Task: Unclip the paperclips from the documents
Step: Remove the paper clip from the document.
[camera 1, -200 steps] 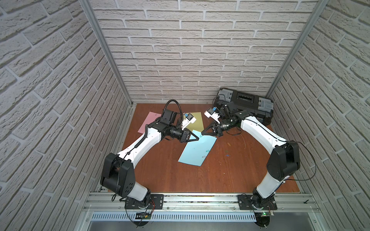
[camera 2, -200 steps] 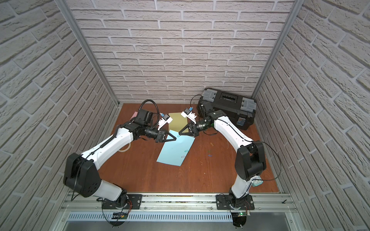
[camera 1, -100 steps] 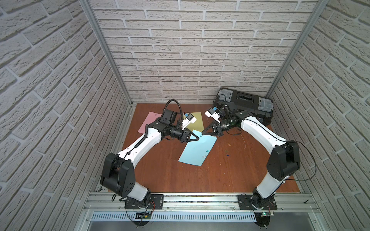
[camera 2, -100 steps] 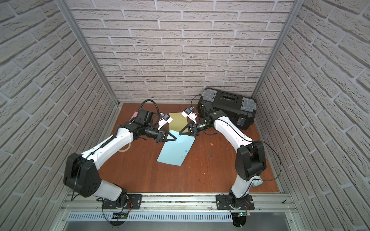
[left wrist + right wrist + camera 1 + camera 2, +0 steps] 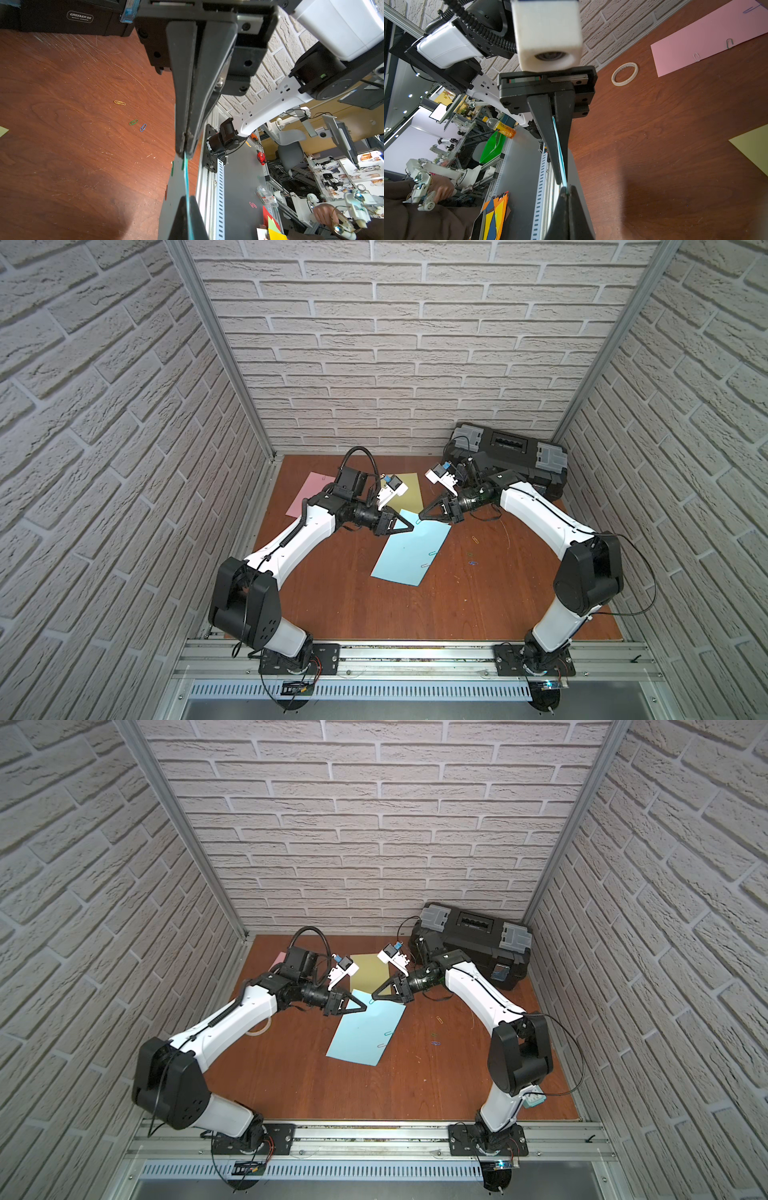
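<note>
The light blue document [image 5: 409,556] is held in the air above mid-table with its far edge raised. My left gripper [image 5: 411,527] is shut on that raised edge; in the left wrist view the thin blue edge runs between its closed jaws [image 5: 188,207]. My right gripper [image 5: 420,515] faces it tip to tip, shut on a paperclip [image 5: 417,521] at the same edge [image 5: 566,193]. Two more paperclips [image 5: 433,552] sit on the sheet's right edge. Further back lie the yellow document [image 5: 409,489] and the pink document [image 5: 708,37], which carries clips [image 5: 729,43].
Three loose paperclips lie right of the blue sheet: orange [image 5: 120,102], green [image 5: 133,122], blue [image 5: 143,127]. A black toolbox [image 5: 511,452] stands at the back right. A tape ring [image 5: 624,74] lies by the left wall. A teal clock [image 5: 534,1098] sits behind the right arm's base.
</note>
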